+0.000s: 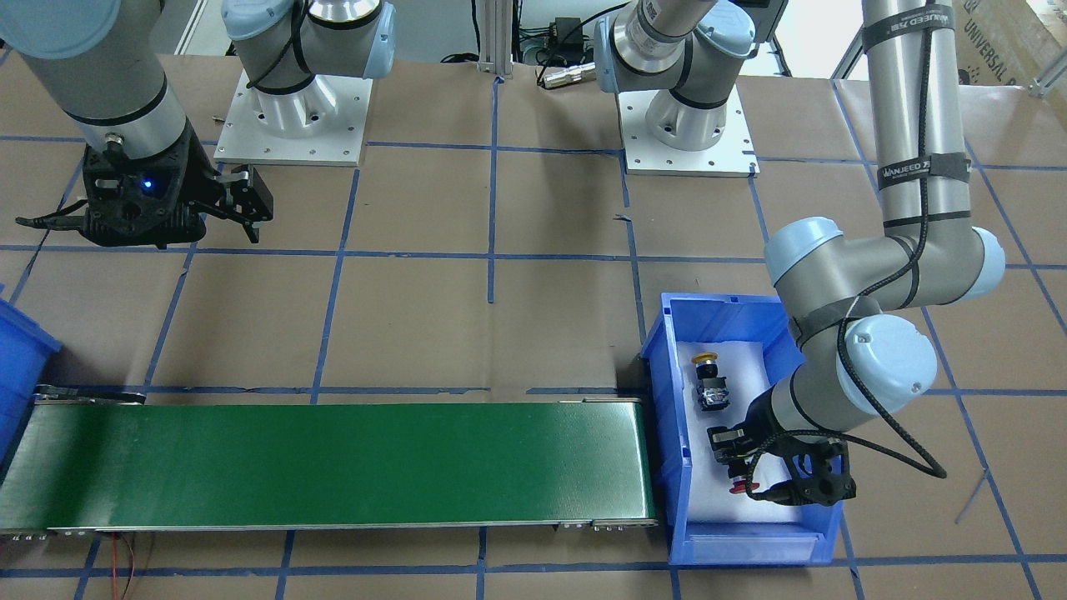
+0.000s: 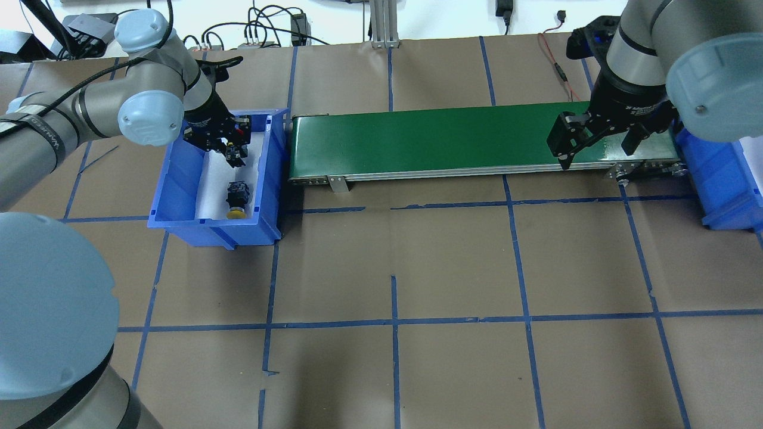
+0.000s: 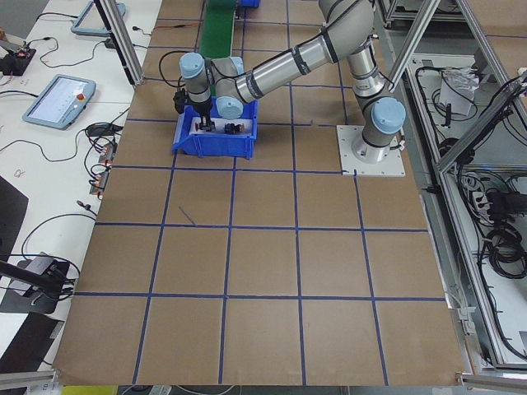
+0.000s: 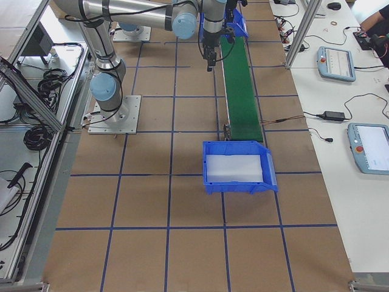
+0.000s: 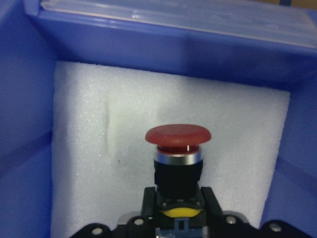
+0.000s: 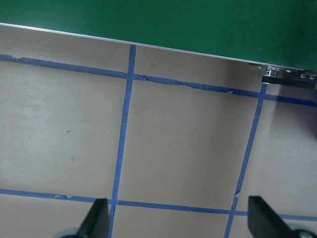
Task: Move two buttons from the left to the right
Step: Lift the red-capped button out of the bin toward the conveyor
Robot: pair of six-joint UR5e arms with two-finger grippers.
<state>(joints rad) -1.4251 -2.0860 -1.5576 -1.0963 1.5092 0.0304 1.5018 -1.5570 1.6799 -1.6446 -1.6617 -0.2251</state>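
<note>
Brown paper ruled into squares by blue tape covered the table (image 2: 453, 262); nearest the robot it lay bare; farther out, on the robot's left, stood a blue bin (image 2: 214, 229) lined with white foam; at the bin's near end the yellow button (image 2: 236, 199) lay on its side on the foam, its cap towards the robot; just beyond it, in the same bin, the left gripper (image 2: 233, 146) reached down with its fingers (image 5: 148, 196) clamped on the black body of the red button (image 5: 178, 141), the red cap sticking out past the fingertips towards the bin's far wall; whether that button rested on the foam or sat just clear of it was hard to judge from these views; the two buttons lay near each other but apart; past the bin's inner side ran a green conveyor belt (image 2: 453, 134), stretching across to the robot's right; beside its right end the right gripper (image 2: 596, 146) hung above the table, its fingers (image 6: 96, 220) spread wide with nothing between them; beyond that end stood a second blue bin (image 2: 715, 173).
</note>
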